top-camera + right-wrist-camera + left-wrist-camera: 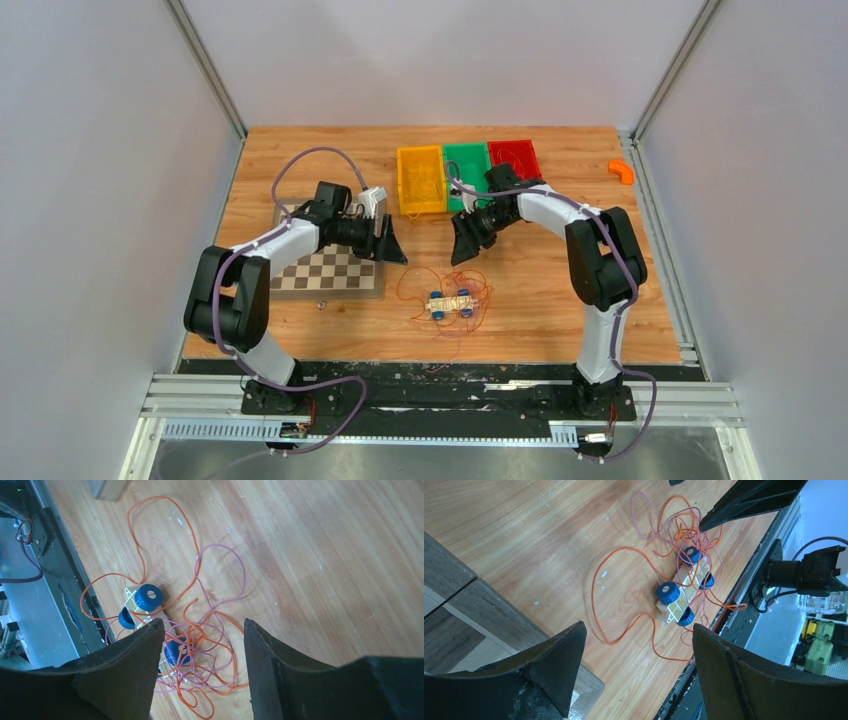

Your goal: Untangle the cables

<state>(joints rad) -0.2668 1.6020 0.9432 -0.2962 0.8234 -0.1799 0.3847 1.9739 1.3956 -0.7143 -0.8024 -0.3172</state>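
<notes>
The cables (470,296) are thin orange and purple wires, tangled in loops around a small cart with blue wheels (451,304) near the table's front middle. My left gripper (390,245) hangs above and to the left of the tangle. In the left wrist view it (638,627) is open with nothing between its fingers, and the cart (684,587) and wire loops (681,527) lie beyond it. My right gripper (465,240) hovers above and behind the tangle. It (202,622) is open and empty too, just behind the knotted cables (207,650).
A chessboard (330,272) lies under the left arm. Yellow (421,180), green (466,165) and red (514,158) bins stand at the back. A small orange piece (621,171) sits at the far right. A black rail (430,372) runs along the front edge.
</notes>
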